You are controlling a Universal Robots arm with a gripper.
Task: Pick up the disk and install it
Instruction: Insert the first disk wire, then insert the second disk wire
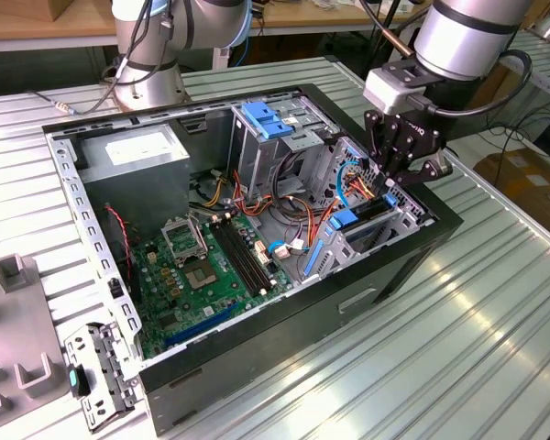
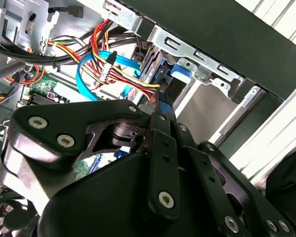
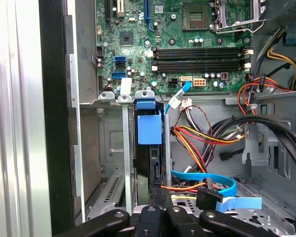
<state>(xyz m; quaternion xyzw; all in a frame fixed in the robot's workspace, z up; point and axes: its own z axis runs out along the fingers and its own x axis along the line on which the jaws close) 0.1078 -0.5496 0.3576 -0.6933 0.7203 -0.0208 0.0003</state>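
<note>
One disk (image 3: 149, 131) stands in the case's (image 1: 399, 266) bay, gripper (image 1: 405, 170) fingers clamped on it.

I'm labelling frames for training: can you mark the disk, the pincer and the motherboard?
disk (image 3: 149, 129), first wrist view, blue carrier tab.
pincer (image 1: 405, 174), exterior view, between its fingertips.
motherboard (image 1: 194, 275), exterior view, green board surface.

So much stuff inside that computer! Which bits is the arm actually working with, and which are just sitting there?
In the job:
- the disk, standing on edge in its bay
- the gripper, right above it

Just sitting there:
- motherboard
- power supply
- bundled coloured cables
- loose metal bracket on the table beside the case
</note>
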